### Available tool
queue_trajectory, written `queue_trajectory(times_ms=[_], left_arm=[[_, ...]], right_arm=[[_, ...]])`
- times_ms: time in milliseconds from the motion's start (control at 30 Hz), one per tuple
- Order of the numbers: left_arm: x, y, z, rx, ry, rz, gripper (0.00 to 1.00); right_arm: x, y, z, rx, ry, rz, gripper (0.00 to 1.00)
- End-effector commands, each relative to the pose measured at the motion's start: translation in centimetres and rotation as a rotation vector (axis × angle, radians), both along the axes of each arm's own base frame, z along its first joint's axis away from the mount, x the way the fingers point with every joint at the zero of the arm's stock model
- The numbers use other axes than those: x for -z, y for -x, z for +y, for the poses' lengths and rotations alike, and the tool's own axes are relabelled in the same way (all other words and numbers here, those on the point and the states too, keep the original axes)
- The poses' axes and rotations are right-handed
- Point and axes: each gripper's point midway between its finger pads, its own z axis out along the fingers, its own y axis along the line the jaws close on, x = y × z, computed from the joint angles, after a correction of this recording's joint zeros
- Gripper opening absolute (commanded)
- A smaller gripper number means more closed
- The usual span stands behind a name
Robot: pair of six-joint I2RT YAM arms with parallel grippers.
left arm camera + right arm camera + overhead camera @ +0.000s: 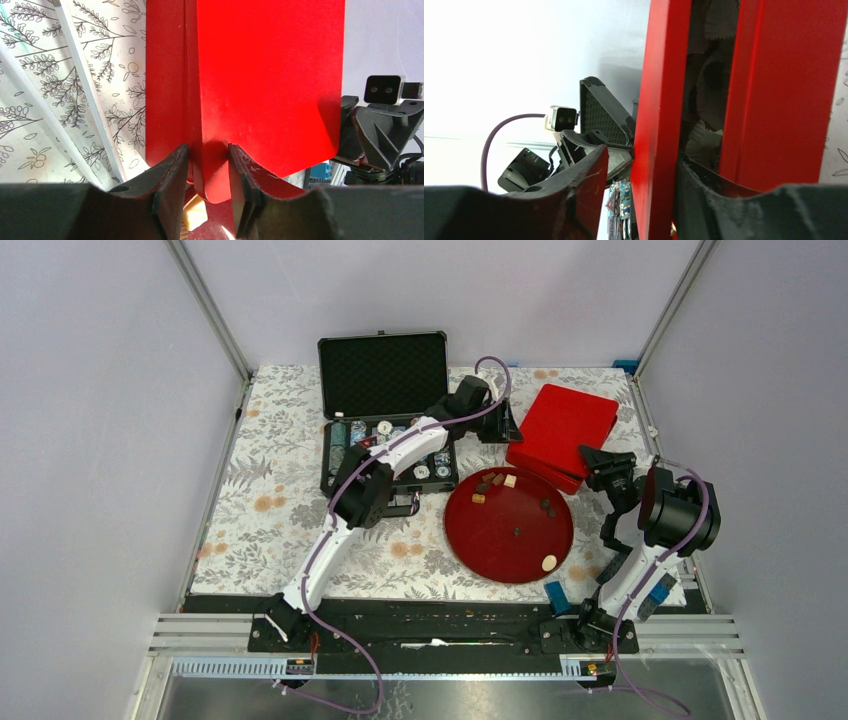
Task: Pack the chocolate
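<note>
Nearest the arm bases, the round red plate (470,540) carries the chocolate (497,481). The pieces are loose, in brown, tan and cream, and most lie at the far rim. Just beyond the plate sits the red box (545,472). Its lid (565,415) is lifted off the base, so dark paper cups (711,95) show through the gap. The left gripper (208,150) is clamped on one lid corner, and this appears to be the hold that raises the lid. The right gripper (641,152) straddles the opposite edge with a gap beside one finger, so it grips nothing. Farthest back, the black case (382,365) holds poker chips (422,472). You will find no legible brand or writing, and the chip markings are too small to read.
</note>
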Motion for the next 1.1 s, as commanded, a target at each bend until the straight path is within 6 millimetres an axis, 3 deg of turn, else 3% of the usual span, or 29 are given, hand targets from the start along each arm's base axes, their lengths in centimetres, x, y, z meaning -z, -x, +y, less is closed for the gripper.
queue_trajectory(times_ms=[0, 133, 400, 633, 833, 1067], left_arm=[[-2.2, -0.2, -1.6, 0.027, 0.074, -0.054, 0.32], [-1.9, -0.4, -1.6, 0.017, 0.074, -0.047, 0.25], [-2.4, -0.6, -1.7, 0.009, 0.086, -0.053, 0.26], [-2.1, -0.6, -1.8, -0.001, 0.087, -0.041, 0.27], [-2.2, -0.3, -2.5, 0.007, 0.111, -0.035, 0.27], [-2.2, 0.3, -3.0, 0.023, 0.111, -0.032, 0.27]], right_arm=[[-2.3, 0.3, 0.3, -0.002, 0.08, -0.109, 0.58], [-2.2, 0.6, 0.3, -0.008, 0.089, -0.094, 0.7], [-1.5, 1.7, -0.1, 0.008, 0.164, -0.005, 0.97], [-2.2, 2.4, -2.0, 0.082, 0.334, 0.121, 1.0], [-2.1, 4.1, -4.1, 0.162, 0.477, 0.28, 1.0], [-0.7, 4.8, -4.2, 0.146, 0.485, 0.353, 1.0]])
